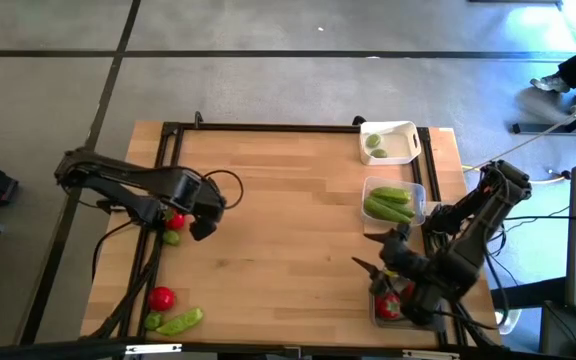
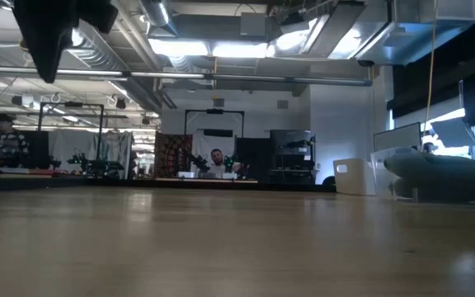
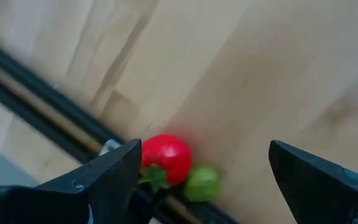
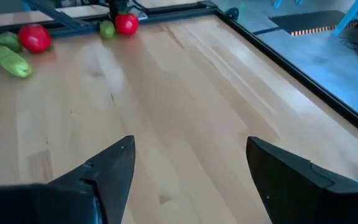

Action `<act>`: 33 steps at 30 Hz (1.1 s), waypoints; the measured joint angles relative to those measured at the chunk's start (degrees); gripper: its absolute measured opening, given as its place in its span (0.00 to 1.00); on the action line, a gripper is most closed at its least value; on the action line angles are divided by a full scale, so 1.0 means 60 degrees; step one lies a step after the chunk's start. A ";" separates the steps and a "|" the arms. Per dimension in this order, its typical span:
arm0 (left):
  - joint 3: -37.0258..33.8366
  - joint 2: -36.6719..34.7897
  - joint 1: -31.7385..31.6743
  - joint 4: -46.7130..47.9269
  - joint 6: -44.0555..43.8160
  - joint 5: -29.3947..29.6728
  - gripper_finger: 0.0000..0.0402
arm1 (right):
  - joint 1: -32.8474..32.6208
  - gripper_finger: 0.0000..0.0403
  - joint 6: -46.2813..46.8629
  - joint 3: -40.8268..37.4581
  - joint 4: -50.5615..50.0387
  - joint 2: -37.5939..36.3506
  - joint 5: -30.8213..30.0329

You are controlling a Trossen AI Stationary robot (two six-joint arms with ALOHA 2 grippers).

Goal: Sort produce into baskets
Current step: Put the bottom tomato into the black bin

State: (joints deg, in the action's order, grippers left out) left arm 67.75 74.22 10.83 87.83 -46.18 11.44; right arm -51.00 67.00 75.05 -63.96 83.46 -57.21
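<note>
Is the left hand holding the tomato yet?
No: the left wrist view shows the left hand open, with the tomato lying on the table beyond its fingers.

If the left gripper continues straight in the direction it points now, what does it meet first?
Depth is hard to judge, so I can't tell whether the table or something on it comes first; the red tomato lies off to the side, by the left finger in the left wrist view, with a small green lime piece touching it.

You're in a workshop hall: grey concrete floor (image 1: 268, 60) with dark seams, exposed ducts and bright ceiling lights (image 2: 221, 49), racks and benches (image 2: 97, 161) along the far wall, a person (image 2: 217, 161) seated behind the wooden table (image 1: 288, 220).
</note>
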 joint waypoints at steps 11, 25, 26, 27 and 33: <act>-0.0572 0.0704 -0.0137 0.0363 0.0650 -0.0126 0.86 | 0.0072 0.71 -0.0761 -0.0004 0.0219 0.0154 0.0030; -0.2395 0.0797 -0.1322 -0.0059 0.1296 -0.1518 0.86 | 0.0058 0.71 -0.0849 -0.0004 0.0437 0.0604 0.0658; -0.2498 0.0797 -0.1370 -0.0163 0.1307 -0.1568 0.86 | 0.0058 0.71 -0.0872 -0.0004 0.0473 0.0620 0.0648; -0.2590 0.0797 -0.1414 -0.0285 0.1372 -0.1628 0.86 | 0.0061 0.71 -0.0955 -0.0004 0.0470 0.0626 0.0651; -0.3222 0.0797 -0.1550 -0.0743 0.1703 -0.1980 0.86 | 0.0135 0.71 -0.1017 -0.0004 0.0421 0.0627 0.0538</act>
State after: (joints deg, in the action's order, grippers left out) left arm 48.42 79.00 1.53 83.38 -35.97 -0.44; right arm -50.19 60.90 75.02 -61.44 87.22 -53.98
